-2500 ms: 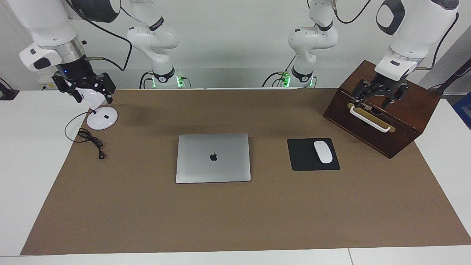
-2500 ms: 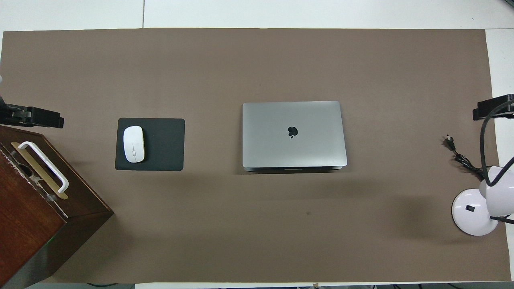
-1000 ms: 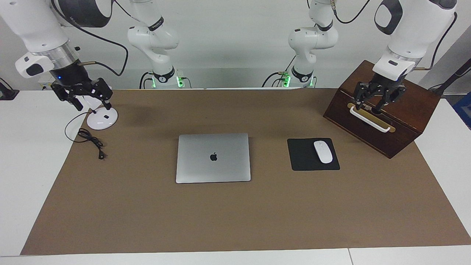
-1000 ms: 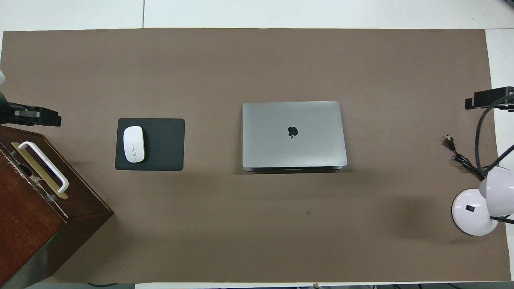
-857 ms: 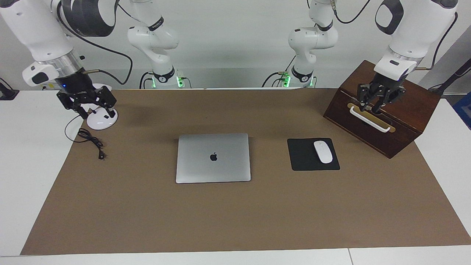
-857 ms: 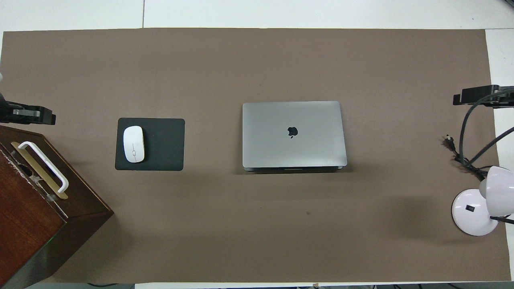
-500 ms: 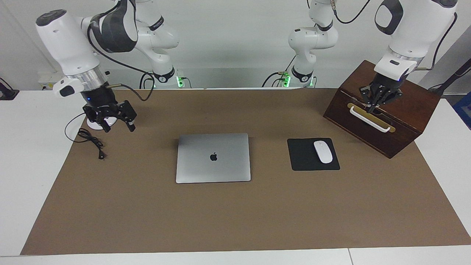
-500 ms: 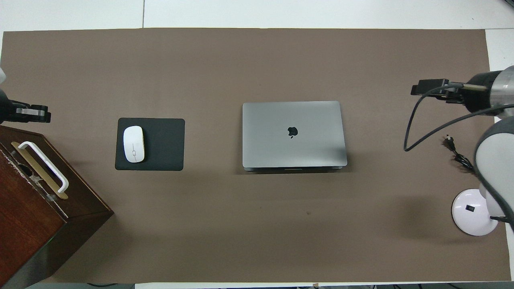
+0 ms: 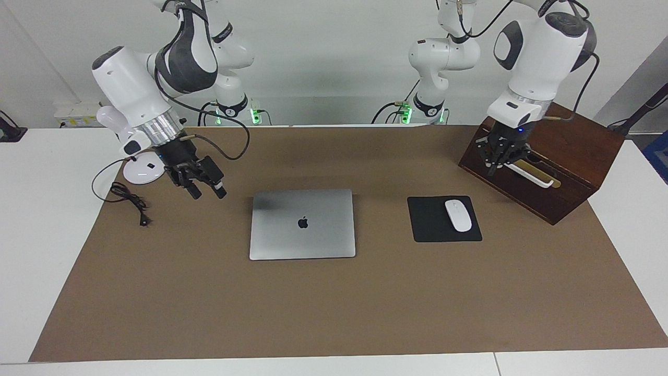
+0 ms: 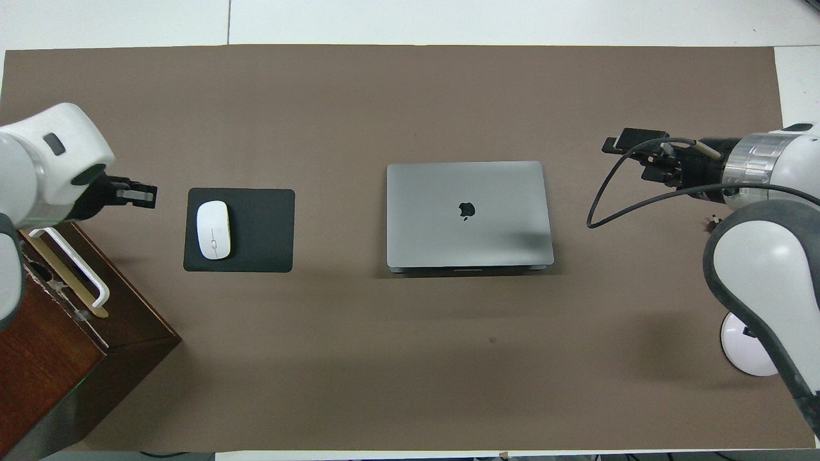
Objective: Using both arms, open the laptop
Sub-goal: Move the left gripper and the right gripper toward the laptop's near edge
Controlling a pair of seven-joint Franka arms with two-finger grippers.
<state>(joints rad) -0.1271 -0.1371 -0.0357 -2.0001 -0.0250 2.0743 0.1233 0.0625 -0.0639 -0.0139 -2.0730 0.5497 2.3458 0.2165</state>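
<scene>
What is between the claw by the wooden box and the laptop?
The black mouse pad with the white mouse on it lies between the left claw and the closed laptop. The facing view shows this best.

One camera faces the robots, one looks down; both share the table (image 9: 334, 313).

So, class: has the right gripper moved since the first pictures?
Yes. The right gripper has left the lamp base and swung toward the laptop, now over the mat beside its edge, not touching it.
</scene>
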